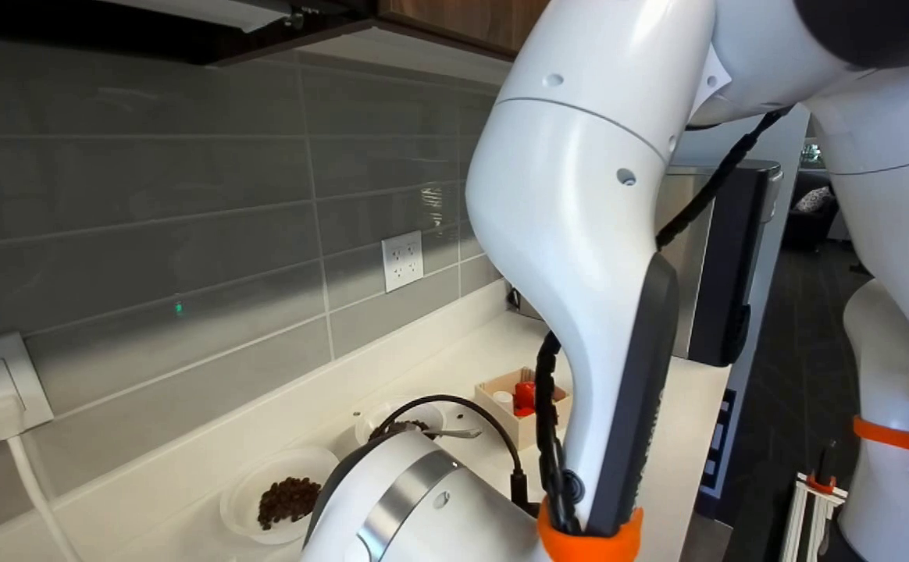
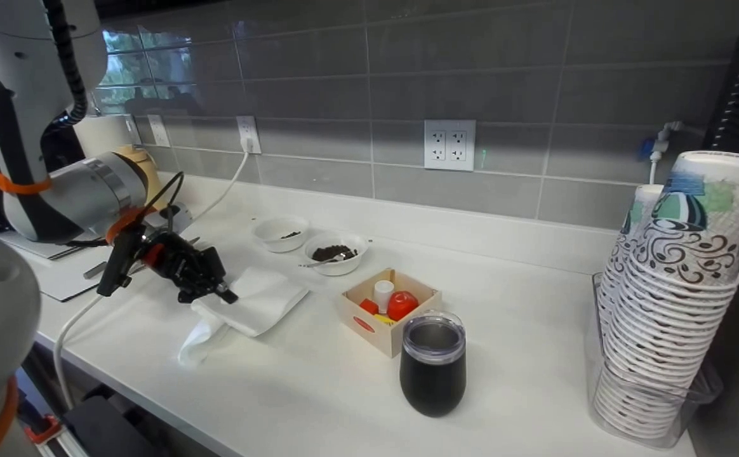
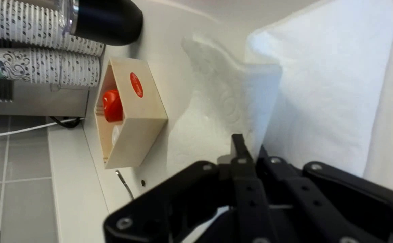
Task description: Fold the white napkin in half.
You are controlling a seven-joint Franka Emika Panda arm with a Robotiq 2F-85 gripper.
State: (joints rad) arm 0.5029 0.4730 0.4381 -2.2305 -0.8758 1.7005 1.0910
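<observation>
Your gripper (image 3: pixel 251 148) has its jaws pinching the white napkin (image 3: pixel 311 91)
You have it ridged upward, between the front edge of the counter (image 2: pixel 319 393) and the bowls (image 2: pixel 338 268).

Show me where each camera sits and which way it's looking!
Wrist view: just behind the gripper, looking past it at the white napkin.
An exterior view: close by the arm, looking along the counter; the arm blocks lots.
An exterior view: above counter height, facing the tiled wall; arm and gripper toward the left.
Both exterior views share the wooden box and two white bowls.
</observation>
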